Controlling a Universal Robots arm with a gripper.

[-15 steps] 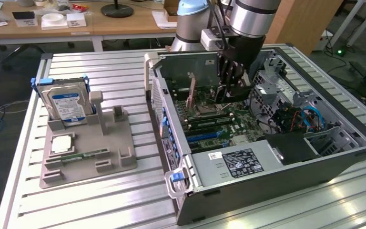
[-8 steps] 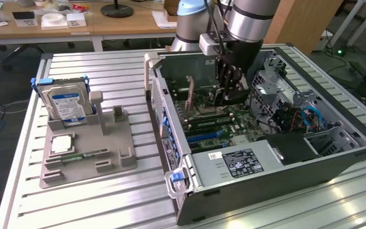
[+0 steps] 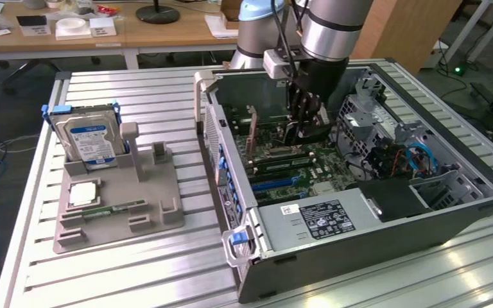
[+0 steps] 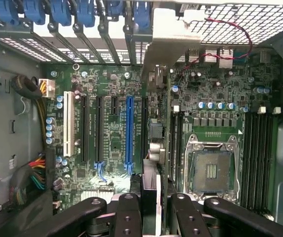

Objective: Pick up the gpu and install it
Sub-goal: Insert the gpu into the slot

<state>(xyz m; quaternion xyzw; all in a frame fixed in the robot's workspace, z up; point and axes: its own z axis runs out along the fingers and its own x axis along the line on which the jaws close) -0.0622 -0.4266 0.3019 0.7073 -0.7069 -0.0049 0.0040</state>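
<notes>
Inside the open computer case [image 3: 452, 221], my gripper [image 3: 302, 125] reaches down over the motherboard [image 3: 294, 170]. In the wrist view the gripper [image 4: 154, 210] is shut on the gpu [image 4: 155, 148], which I see edge-on as a thin upright card between the black fingers [image 4: 126, 212]. The card's silver end bracket [image 4: 167, 47] points toward the row of rear slot openings with blue clips. The card hangs over the dark slot just beside the long blue slot [image 4: 129, 128]. I cannot tell whether its lower edge touches the slot.
A grey holder [image 3: 148, 221] on the slatted table at the exterior view's left carries a silver hard drive with a blue label [image 3: 92, 138] and a memory stick [image 3: 113, 208]. The power supply [image 3: 323, 218], drive cage [image 3: 375, 119], cables [image 3: 409, 160] and CPU socket [image 4: 210, 170] crowd the case.
</notes>
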